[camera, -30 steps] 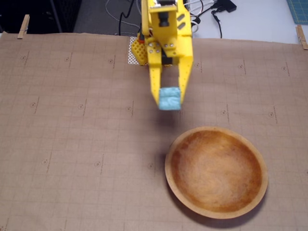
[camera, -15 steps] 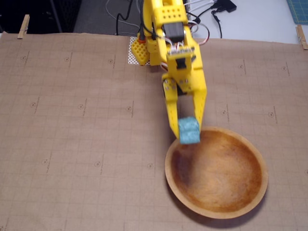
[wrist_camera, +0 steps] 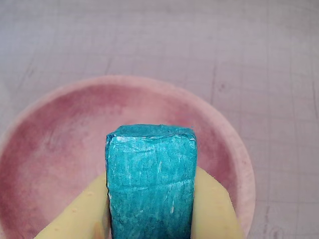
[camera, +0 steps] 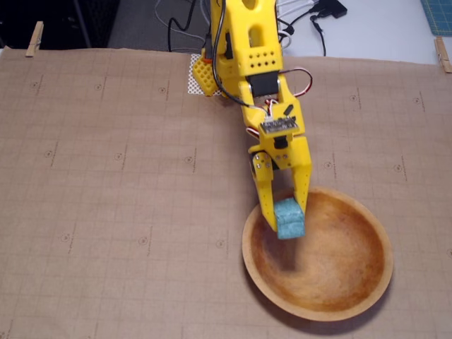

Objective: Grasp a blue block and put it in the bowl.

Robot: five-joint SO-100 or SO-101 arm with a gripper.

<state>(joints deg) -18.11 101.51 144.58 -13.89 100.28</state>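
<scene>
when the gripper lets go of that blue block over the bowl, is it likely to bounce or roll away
Probably not far. The blue block looks rough and foam-like in the wrist view, so it is likely light and soft. Its flat faces should stop rolling, though the rounded edges may allow a tumble. The gripper holds it inside the rim of the bowl, which should contain it.

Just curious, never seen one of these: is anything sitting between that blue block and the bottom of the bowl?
Nothing. In the fixed view the blue block, pinched in the fingers, hangs over bare bowl floor.
</scene>
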